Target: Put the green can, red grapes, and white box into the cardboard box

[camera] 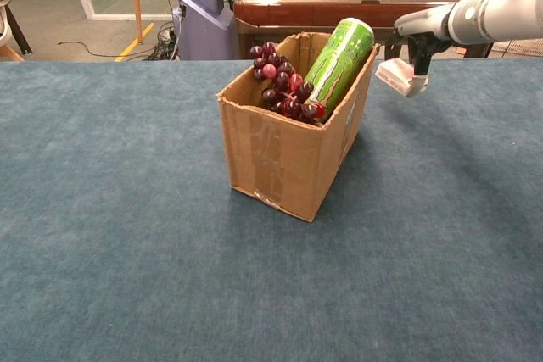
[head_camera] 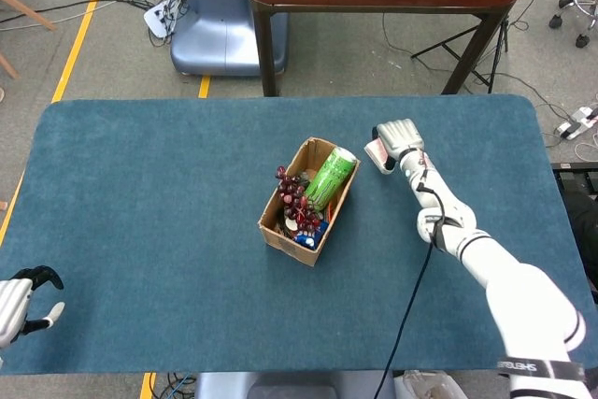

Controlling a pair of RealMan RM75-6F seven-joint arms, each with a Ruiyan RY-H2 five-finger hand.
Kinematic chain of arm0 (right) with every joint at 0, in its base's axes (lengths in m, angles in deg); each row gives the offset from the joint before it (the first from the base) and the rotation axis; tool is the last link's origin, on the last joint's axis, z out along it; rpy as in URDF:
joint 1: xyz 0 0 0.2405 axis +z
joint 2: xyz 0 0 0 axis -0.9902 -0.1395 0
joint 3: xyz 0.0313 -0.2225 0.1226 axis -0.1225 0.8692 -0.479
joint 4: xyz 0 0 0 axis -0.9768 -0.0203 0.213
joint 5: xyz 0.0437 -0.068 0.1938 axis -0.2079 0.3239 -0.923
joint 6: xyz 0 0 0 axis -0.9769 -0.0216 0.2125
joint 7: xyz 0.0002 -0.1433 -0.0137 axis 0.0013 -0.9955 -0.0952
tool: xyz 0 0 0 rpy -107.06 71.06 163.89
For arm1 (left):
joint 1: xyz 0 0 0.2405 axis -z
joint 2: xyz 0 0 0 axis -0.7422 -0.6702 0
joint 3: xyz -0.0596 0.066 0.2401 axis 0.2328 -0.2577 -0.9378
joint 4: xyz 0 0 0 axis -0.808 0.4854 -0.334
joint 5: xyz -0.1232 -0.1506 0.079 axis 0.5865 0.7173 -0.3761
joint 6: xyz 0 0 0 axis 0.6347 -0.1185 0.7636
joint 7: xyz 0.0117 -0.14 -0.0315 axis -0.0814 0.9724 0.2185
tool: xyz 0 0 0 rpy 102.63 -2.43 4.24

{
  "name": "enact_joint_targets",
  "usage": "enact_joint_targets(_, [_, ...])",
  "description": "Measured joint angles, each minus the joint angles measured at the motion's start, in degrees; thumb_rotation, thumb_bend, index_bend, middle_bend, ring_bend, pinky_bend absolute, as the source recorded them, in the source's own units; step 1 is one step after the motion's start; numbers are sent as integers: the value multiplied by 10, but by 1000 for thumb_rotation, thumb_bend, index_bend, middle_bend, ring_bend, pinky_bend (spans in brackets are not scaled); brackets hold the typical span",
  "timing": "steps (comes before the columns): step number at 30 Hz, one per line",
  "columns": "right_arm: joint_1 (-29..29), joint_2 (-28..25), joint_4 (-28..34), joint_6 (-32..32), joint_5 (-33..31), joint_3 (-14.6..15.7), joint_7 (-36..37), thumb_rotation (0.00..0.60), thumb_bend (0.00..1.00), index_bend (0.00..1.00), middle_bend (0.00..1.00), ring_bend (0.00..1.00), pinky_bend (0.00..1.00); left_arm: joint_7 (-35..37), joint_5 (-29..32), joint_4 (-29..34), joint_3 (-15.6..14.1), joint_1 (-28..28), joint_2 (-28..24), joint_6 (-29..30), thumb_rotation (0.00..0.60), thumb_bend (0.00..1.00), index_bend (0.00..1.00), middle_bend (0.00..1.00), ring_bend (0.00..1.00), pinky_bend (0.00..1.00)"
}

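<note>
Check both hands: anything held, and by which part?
Right hand holds the white box from above by its upper side, lifted clear of the table. Left hand, at the table's near left edge, holds nothing.

Even, bright indoor light falls from above in both views, with no glare. The cardboard box (camera: pixel 288 146) casts a soft shadow toward 4 o'clock on the worktop (camera: pixel 127 252). The chest view is sharp up close, slightly soft in the far background. The head view stays crisp throughout, with little edge distortion.
</note>
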Motion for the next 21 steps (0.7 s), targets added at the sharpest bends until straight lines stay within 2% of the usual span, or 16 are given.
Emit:
enact_joint_targets(12, [-39, -261, 441, -175, -86, -3, -59, 600, 39, 512, 1000, 1000, 980, -11, -7, 5, -3, 0, 2, 3, 600, 284, 465, 360, 314, 534])
enact_joint_targets(16, [-54, -333, 536, -224, -89, -6, -70, 600, 39, 512, 1000, 1000, 980, -13, -6, 4, -3, 0, 3, 2, 600, 284, 465, 360, 314, 534])
enact_joint_targets(21, [-69, -360, 591, -255, -59, -16, -67, 600, 40, 512, 1000, 1000, 980, -15, -5, 5, -2, 1, 4, 2, 600, 284, 465, 360, 314, 534])
